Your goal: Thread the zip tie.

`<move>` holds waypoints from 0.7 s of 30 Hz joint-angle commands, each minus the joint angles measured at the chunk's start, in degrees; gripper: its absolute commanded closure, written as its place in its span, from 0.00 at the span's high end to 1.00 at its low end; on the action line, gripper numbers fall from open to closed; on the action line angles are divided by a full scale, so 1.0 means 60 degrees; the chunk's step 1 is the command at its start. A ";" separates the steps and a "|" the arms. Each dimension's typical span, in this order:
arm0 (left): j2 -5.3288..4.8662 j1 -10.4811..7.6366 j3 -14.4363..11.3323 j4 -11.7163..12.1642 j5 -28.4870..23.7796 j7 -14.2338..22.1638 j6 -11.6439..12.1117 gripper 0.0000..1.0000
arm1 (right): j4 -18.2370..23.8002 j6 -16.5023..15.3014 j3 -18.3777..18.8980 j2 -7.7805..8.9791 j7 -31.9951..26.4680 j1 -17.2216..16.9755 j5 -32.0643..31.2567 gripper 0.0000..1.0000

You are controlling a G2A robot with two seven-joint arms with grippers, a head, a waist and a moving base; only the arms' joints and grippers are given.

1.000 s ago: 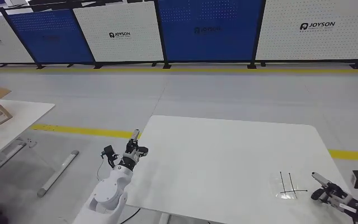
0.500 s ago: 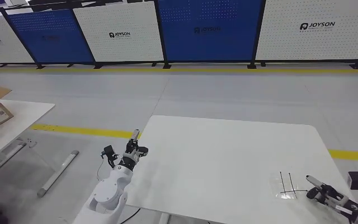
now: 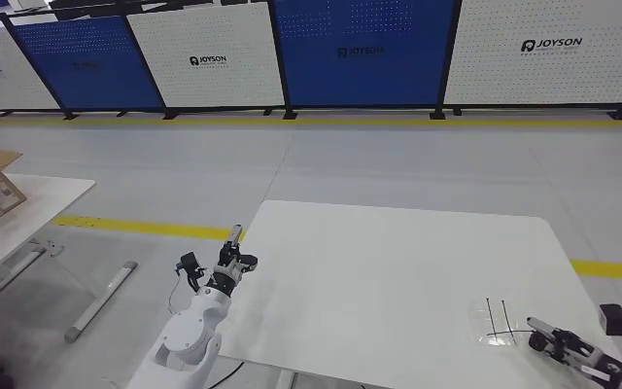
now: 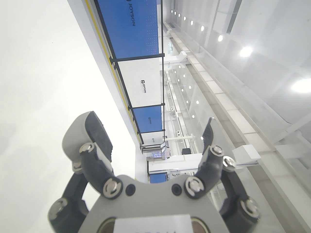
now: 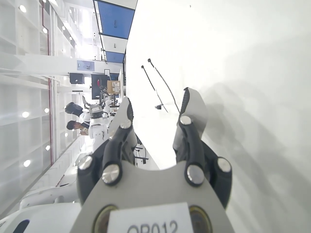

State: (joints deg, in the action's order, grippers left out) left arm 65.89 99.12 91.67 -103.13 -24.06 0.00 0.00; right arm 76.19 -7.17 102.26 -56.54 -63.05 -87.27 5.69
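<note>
My right gripper (image 5: 158,100), fingers apart, hangs low over the white table (image 3: 389,282), just short of the thin black plastic zip ties (image 3: 504,316) near its right front corner. My left gripper (image 4: 153,127), fingers likewise spread, sits at the table's left edge.

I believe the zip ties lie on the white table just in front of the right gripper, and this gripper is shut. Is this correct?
Not quite. The right gripper is open, not shut: the right wrist view shows its jaws standing apart and holding nothing. The rest is correct: the zip ties lie on the white table just in front of it.
</note>
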 commanded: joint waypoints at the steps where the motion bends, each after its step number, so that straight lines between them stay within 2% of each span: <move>1: 0.0000 0.0000 0.0000 0.0000 0.0000 0.0000 0.0000 1.00 | 0.0020 0.0027 -0.0003 0.0013 0.0029 -0.0017 0.0006 0.37; 3: 0.0000 0.0000 0.0000 0.0000 0.0000 0.0000 0.0000 1.00 | -0.0001 0.0086 -0.0015 0.0028 0.0062 0.0011 -0.0003 0.33; 8: 0.0000 0.0000 0.0000 0.0000 0.0000 0.0000 0.0000 1.00 | -0.0144 0.0281 -0.0269 0.0059 0.0108 0.0240 -0.0234 0.32; 14: 0.0000 0.0000 0.0000 0.0000 0.0000 0.0000 0.0000 1.00 | -0.0261 0.0211 -0.0366 0.0097 0.0077 0.0345 -0.0176 0.25; 21: 0.0000 0.0000 0.0000 0.0000 0.0000 0.0000 0.0000 1.00 | -0.0188 0.0118 -0.0346 0.0157 0.0059 0.0242 -0.0169 0.23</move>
State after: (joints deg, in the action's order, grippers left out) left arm 65.89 99.12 91.67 -103.13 -24.06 0.00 0.00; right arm 75.01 -6.43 100.18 -55.64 -62.73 -85.76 4.69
